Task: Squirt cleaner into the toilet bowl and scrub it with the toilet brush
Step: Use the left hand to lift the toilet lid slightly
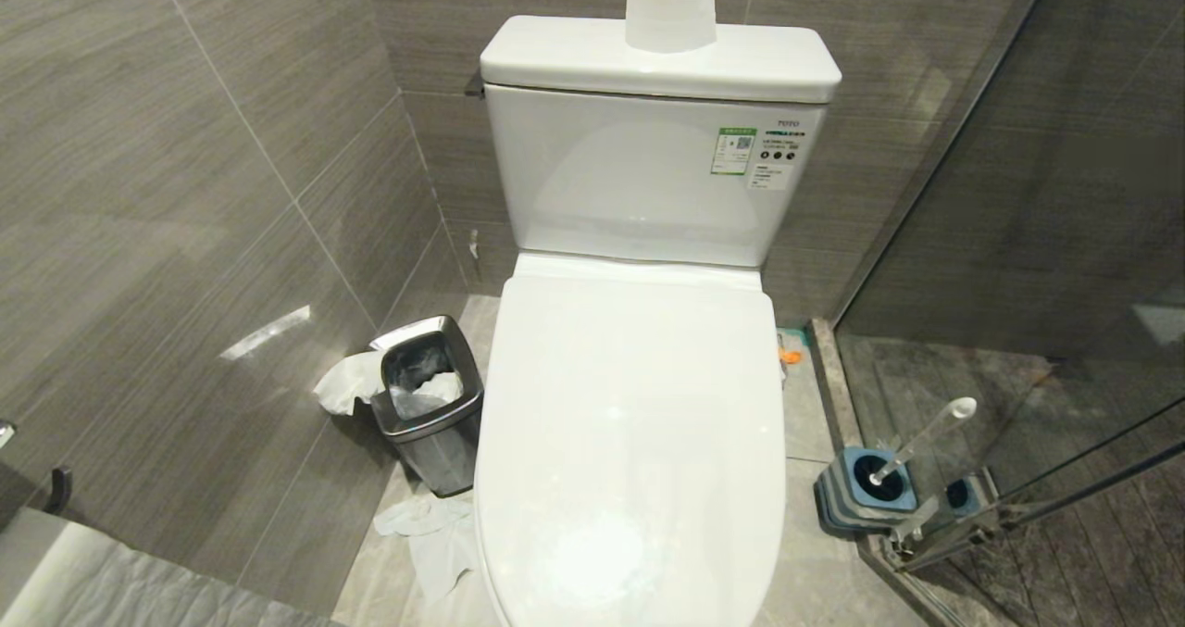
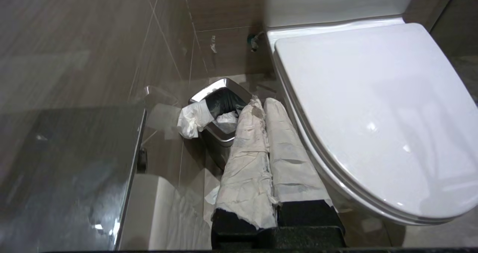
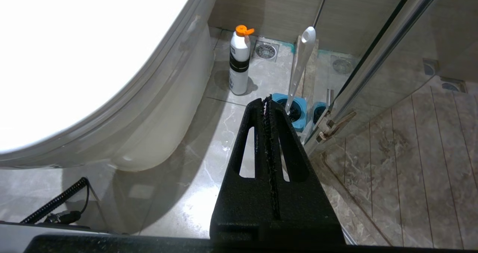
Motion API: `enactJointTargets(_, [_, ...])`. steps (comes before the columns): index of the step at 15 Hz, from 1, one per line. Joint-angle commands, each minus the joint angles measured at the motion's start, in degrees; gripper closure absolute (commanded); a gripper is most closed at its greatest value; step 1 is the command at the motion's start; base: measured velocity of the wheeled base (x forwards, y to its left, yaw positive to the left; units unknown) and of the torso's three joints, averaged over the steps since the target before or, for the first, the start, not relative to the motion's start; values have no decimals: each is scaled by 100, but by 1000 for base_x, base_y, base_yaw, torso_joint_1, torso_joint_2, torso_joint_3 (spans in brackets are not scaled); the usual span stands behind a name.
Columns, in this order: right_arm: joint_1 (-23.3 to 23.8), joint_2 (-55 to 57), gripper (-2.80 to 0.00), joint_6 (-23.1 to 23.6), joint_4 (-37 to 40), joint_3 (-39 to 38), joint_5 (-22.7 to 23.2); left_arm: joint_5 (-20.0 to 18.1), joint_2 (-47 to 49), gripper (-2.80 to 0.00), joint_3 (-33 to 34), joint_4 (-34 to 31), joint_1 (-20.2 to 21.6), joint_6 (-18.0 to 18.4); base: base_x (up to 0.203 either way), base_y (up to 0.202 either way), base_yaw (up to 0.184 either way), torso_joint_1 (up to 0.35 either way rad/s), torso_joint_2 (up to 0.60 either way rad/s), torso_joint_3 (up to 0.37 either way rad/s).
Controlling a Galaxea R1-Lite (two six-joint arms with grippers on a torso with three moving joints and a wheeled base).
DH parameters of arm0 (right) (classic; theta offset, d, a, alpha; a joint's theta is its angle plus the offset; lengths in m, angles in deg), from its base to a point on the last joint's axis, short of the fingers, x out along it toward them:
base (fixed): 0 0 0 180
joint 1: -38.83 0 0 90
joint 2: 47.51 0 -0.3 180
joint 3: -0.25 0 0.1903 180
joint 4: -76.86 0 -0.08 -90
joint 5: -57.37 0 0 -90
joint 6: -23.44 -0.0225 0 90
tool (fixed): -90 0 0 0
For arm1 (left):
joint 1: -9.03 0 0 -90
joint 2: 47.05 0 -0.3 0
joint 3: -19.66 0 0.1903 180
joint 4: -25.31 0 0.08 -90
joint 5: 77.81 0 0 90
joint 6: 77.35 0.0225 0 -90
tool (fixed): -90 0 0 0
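The toilet bowl is white and glossy, and its lid is down, so the basin is hidden. The toilet brush leans in its blue-grey holder on the floor to the right of the toilet; its whitish handle shows in the right wrist view. A white bottle with an orange cap stands on the floor beside the bowl. My left gripper, fingers wrapped in white paper, is shut and empty, low beside the lid's left edge. My right gripper is shut and empty, above the floor, short of the holder. Neither gripper shows in the head view.
A small steel waste bin with tissue in it stands left of the toilet, and more tissue lies on the floor. A glass shower partition closes off the right side. A paper roll stands on the tank. A coiled cable lies low.
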Motion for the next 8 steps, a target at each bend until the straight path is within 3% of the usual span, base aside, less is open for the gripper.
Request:
enactJointTargets(1, [0,5,0,7,1,4,0,-20,678,0,-344,-2,-15,4,0,0,0,0,0,0])
enactJointTargets(8, [0,5,0,-2,1,-5,0,-115,2602,0,-1647,6,-49,-42,0,0,0,0,0,0])
